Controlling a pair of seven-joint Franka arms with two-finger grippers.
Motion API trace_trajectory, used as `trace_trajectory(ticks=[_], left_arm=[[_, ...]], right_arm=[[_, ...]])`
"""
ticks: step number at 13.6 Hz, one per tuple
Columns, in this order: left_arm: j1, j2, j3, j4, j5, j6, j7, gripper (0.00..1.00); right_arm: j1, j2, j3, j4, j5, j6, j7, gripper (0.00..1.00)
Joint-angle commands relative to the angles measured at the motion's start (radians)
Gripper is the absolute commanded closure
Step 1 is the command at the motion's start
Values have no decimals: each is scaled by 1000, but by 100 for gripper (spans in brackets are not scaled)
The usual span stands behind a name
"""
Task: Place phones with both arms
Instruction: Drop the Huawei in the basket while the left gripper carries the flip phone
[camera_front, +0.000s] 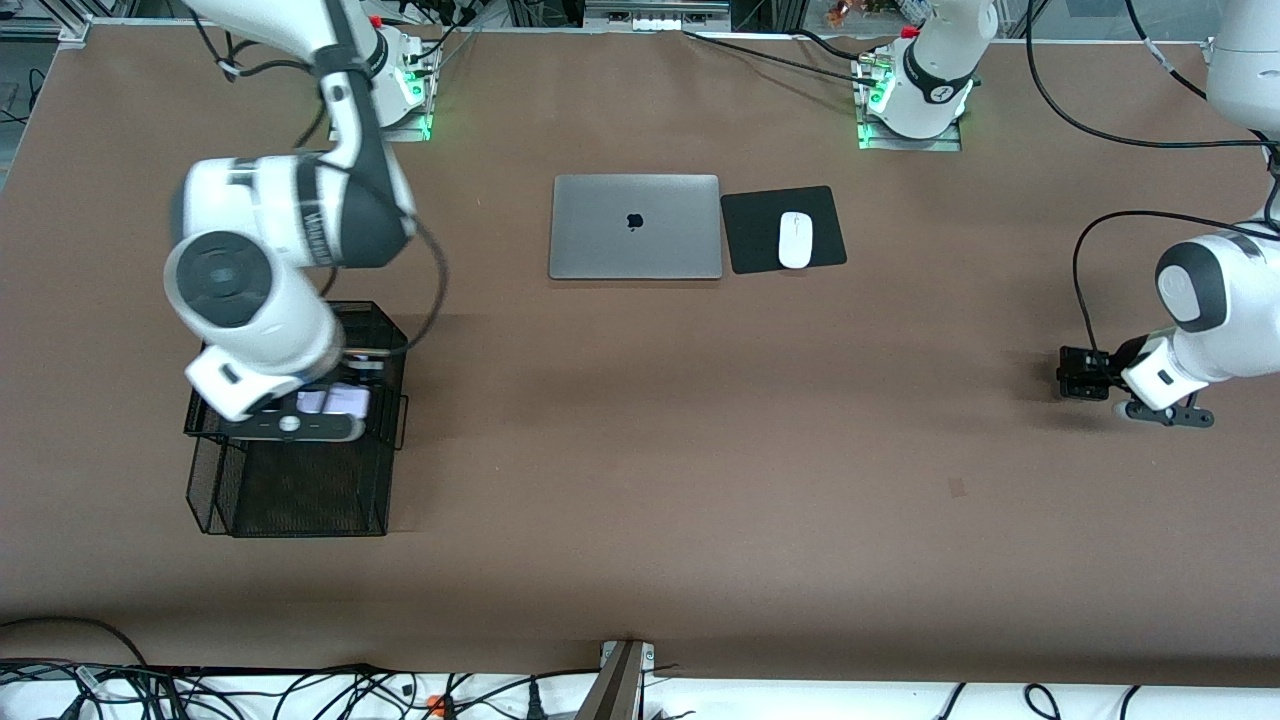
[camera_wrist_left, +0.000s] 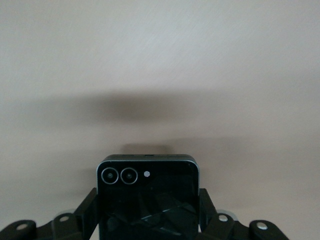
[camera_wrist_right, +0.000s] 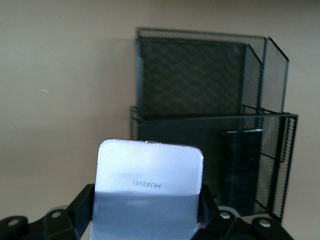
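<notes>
My right gripper (camera_front: 335, 402) is shut on the small pale lilac phone (camera_front: 340, 400) and holds it over the black mesh organizer (camera_front: 300, 490) at the right arm's end of the table. In the right wrist view the lilac phone (camera_wrist_right: 150, 175) sits between the fingers (camera_wrist_right: 84, 202), with the organizer (camera_wrist_right: 200, 75) below. The long black phone (camera_wrist_right: 243, 165) stands inside one of its compartments. My left gripper (camera_front: 1085, 373) is shut on the small squarish black phone (camera_wrist_left: 148, 195) and holds it low over bare table at the left arm's end.
A closed grey laptop (camera_front: 635, 227) lies mid-table toward the robots' bases. Beside it, a white mouse (camera_front: 795, 240) rests on a black mouse pad (camera_front: 750, 230). Cables run along the table edge nearest the front camera.
</notes>
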Motion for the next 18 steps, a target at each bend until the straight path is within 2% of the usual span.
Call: trace_trajectory(ticks=[1, 3, 6, 8, 12, 13, 14, 15, 18], left_arm=[[-155, 8, 9, 43, -14, -42, -229, 100], [-273, 20, 9, 62, -14, -42, -354, 100], [-437, 70, 8, 145, -24, -62, -492, 100], [-555, 131, 8, 244, -29, -79, -603, 100], [-785, 279, 8, 475, -63, -85, -857, 100], [-822, 302, 8, 503, -63, -84, -886, 100], [-863, 325, 8, 539, -63, -82, -894, 100], [-900, 346, 8, 570, -63, -76, -894, 100], [-971, 402, 8, 636, -66, -71, -947, 100]], right_arm=[[14, -152, -14, -271, 17, 168, -43, 100], [14, -208, -14, -426, 17, 322, -46, 100], [11, -213, -17, -537, 25, 472, -64, 100], [10, -206, -17, -580, 77, 544, -69, 100], [7, -196, -17, -589, 86, 549, -87, 100], [7, -195, -17, -588, 92, 549, -89, 73], [7, -195, -17, -586, 100, 549, -89, 26], [7, -196, -17, -583, 121, 548, -89, 15], [7, -199, -17, -580, 134, 546, -89, 8]])
